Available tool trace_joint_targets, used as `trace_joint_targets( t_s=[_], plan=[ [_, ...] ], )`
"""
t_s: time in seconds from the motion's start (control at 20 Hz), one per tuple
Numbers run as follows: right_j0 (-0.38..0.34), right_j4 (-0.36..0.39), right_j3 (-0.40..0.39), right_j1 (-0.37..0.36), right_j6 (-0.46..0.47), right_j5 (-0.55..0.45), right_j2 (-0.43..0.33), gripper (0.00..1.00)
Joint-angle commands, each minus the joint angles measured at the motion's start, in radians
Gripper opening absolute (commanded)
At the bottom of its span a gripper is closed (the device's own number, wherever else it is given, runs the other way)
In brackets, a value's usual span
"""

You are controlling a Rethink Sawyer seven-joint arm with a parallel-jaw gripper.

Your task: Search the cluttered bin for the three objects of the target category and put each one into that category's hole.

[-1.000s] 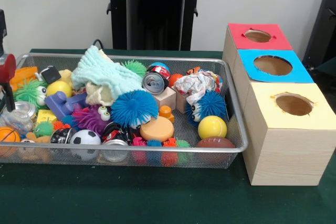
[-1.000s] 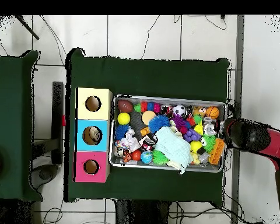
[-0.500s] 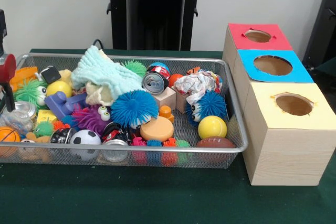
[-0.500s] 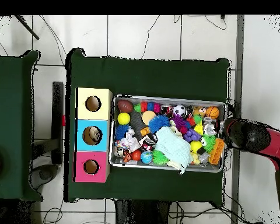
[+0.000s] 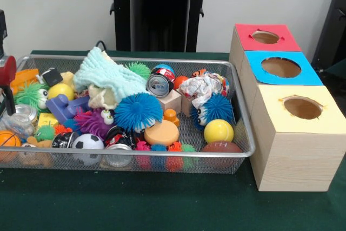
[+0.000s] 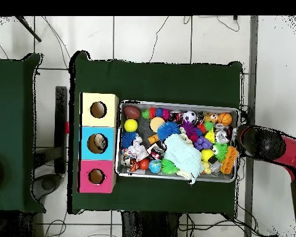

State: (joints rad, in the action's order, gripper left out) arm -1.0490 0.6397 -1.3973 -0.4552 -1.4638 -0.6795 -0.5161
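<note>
A wire mesh bin (image 5: 135, 155) holds a jumble of toys: a blue spiky ball (image 5: 138, 111), a yellow ball (image 5: 218, 131), a brown football (image 5: 222, 147), a soccer ball (image 5: 87, 142), a drink can (image 5: 159, 85), a teal cloth (image 5: 108, 77) and crumpled paper (image 5: 201, 87). To its right stand three wooden boxes with holes, topped red (image 5: 265, 37), blue (image 5: 281, 67) and yellow (image 5: 301, 107). My gripper (image 5: 7, 98) hangs at the bin's left end in the front view. In the overhead view the gripper (image 6: 243, 137) sits at the right end of the bin (image 6: 178, 102). It holds nothing that I can see.
Also in the bin are a wooden block (image 5: 172, 101), an orange disc (image 5: 161, 132), a purple fuzzy toy (image 5: 92, 121) and a small basketball (image 5: 8, 139). From above, a pale object shows inside the blue box's hole (image 6: 97, 143). Green cloth covers the table (image 5: 162, 204).
</note>
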Motion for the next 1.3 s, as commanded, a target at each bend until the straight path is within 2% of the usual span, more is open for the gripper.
trace_joint_targets(
  t_s=[0.05, 0.95, 1.3],
  plan=[
    [0.049, 0.059, -0.081, 0.199, 0.039, 0.140, -0.015, 1.00],
    [0.059, 0.059, -0.086, 0.200, 0.022, 0.155, -0.016, 1.00],
    [0.087, 0.063, -0.098, 0.163, -0.029, 0.179, 0.005, 1.00]
  ],
)
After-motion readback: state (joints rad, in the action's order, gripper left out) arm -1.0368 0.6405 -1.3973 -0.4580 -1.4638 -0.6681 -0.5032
